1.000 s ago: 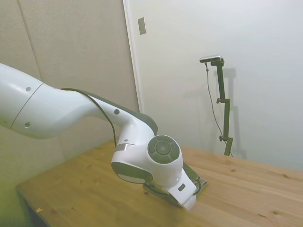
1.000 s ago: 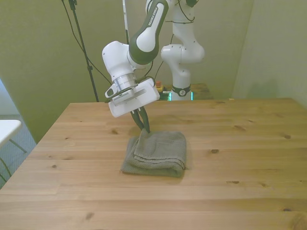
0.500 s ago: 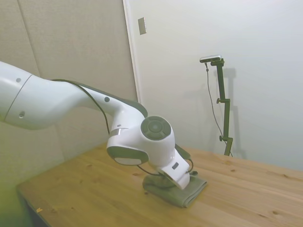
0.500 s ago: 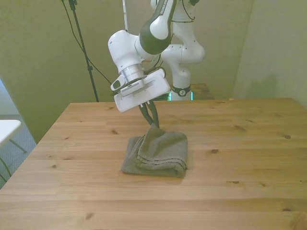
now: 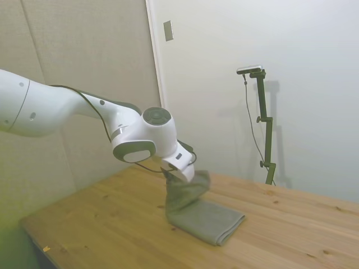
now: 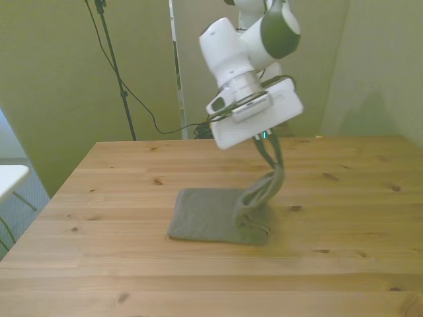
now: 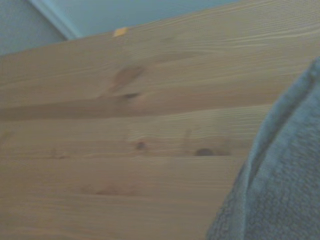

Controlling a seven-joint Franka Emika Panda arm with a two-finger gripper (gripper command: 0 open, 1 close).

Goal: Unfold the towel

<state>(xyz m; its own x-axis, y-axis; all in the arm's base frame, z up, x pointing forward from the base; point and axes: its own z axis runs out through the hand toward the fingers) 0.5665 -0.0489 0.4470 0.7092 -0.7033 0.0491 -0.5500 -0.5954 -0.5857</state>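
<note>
The towel (image 6: 208, 214) is spread on the wooden bench (image 6: 344, 264) near its middle; one layer is drawn up in a twisted strip toward the front view's right, its long axis running from the flat part up to the gripper (image 6: 269, 140); the gripper is closed on the strip's top, above the bench.

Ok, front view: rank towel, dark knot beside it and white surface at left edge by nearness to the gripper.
1. towel, held by the gripper.
2. dark knot, front view's right of towel.
3. white surface, far left edge.
</note>
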